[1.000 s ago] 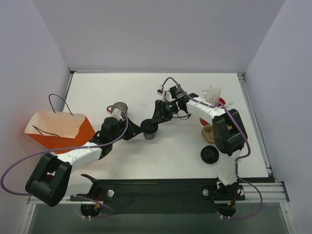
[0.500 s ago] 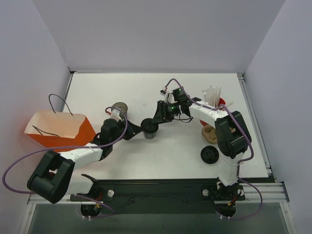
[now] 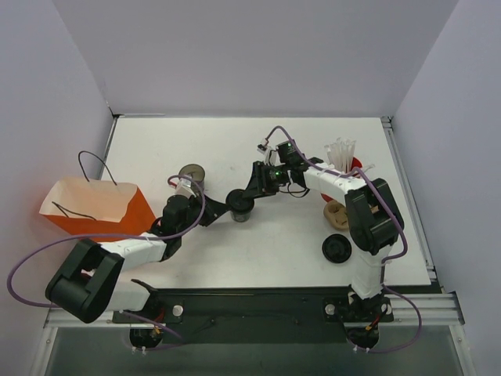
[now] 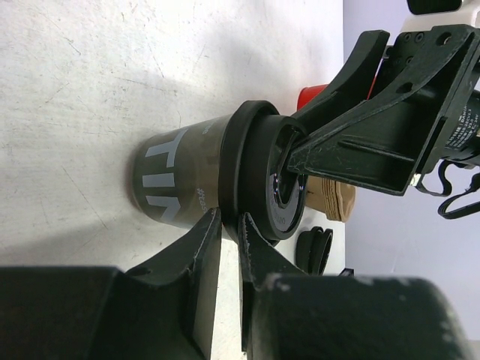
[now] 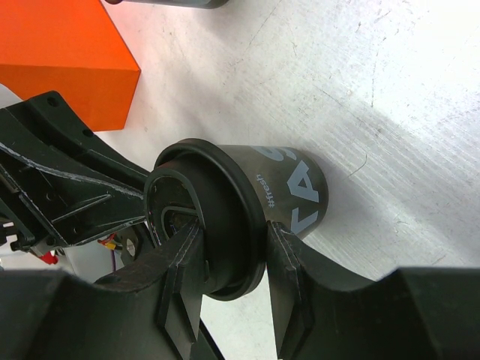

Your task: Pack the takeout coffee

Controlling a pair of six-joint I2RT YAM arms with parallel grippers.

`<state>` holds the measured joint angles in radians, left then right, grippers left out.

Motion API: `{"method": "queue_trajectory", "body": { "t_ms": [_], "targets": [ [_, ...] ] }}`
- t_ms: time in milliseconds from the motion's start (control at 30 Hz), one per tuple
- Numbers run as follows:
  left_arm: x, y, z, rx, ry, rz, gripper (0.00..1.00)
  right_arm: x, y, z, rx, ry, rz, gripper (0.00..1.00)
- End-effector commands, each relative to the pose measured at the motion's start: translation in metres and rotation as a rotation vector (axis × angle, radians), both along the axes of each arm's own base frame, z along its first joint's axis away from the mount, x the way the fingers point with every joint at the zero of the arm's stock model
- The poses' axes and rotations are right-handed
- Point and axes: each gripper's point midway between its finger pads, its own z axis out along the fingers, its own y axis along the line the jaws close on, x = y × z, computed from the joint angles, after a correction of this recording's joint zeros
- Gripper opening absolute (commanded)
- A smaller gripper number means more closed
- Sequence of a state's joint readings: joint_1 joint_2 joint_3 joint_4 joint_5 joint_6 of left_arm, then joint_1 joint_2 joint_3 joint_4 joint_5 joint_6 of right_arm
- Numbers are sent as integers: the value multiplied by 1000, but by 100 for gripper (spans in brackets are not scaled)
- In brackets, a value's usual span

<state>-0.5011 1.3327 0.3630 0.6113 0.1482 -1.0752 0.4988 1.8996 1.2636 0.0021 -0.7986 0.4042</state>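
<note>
Takeout coffee [image 3: 240, 206] stands upright near the middle of the table [image 3: 274, 258], with both arms meeting over it. The right gripper [image 5: 232, 241], reaching in from 2 o'clock, has its jaws clamped on one edge of the black lid rather than the cup body. The left gripper [image 4: 229, 222] comes in from 8 o'clock with its fingers drawn close together at the lid's rim. From its wrist view I cannot tell whether they pinch that rim or only sit just beside it.

The main risk, as I judge it, is the lid. With the grip high on the lid, a lift could pull it free and leave the cup behind or spill it. If the left fingers do hold the rim, two arms pulling different ways could pry the lid up or tip the cup. The orange bag [image 3: 94, 210] lies well apart at 9 o'clock, and a lidless cup [image 3: 190, 174] stands near at 10 o'clock, close to any path toward the bag, so a low carry could knock it.

The takeout coffee is a small dark brown cup with large white lettering and a small "#fresh" line on its side. Its black lid has a thick raised rim and a glossy, recessed top
</note>
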Motion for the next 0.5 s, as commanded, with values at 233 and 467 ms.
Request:
{"method": "queue_trajectory", "body": {
  "t_ms": [233,467],
  "targets": [
    [12,29,22,221,54,-19,38,-28,-25,-50,-220,104,6,27],
    [22,22,37,263,-3,-87,41,-22,-20,-40,-207,88,9,27]
  ]
}}
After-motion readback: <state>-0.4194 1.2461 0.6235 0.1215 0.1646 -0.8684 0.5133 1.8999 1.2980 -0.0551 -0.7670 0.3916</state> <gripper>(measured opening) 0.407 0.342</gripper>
